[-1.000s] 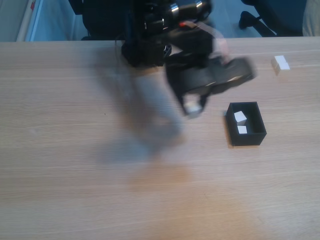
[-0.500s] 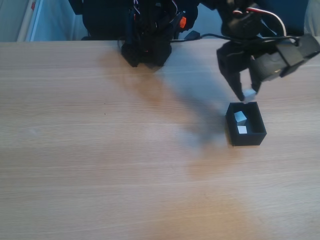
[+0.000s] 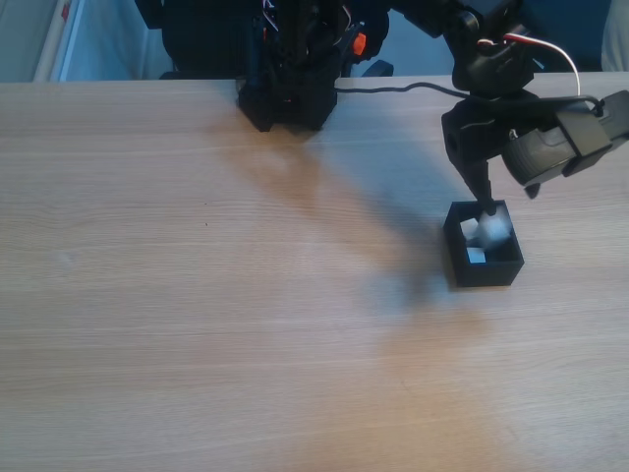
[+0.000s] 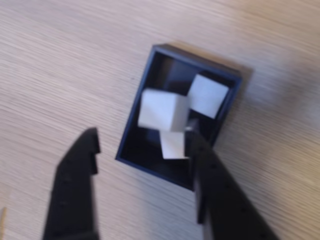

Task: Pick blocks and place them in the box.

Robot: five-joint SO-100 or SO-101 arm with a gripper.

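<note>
Black and spread wide, the claw (image 4: 142, 150) hung just above the box (image 4: 228, 107) in the wrist view, one finger out over the bare worktop (image 4: 60, 65) at the box's left wall and the other crossing its lower right corner. Nothing sat between the fingers. In the fixed view the claw (image 3: 486, 208) pointed down at the box (image 3: 491, 273) from the upper right of the worktop (image 3: 197, 295), with the arm's base (image 3: 287, 93) at the far edge.

By my reading, the release step was in hand: a white block (image 4: 159, 110) lay blurred over the box's opening, free of both fingers, and looked to be dropping in or just settling. The blur made it hard to say whether it had come to rest.

Three blocks could be counted in the wrist view, all within the box walls: the blurred one at upper left, a second block (image 4: 207, 96) against the far right corner, and a third block (image 4: 172, 144) lower down, partly under the first. The fixed view showed the box's white contents smeared together, so the count rested on the wrist view. One box stood on the worktop.

Next, the claw would need to lift straight up clear of the thin walls without nudging them, then swing away to look for any further block.
</note>
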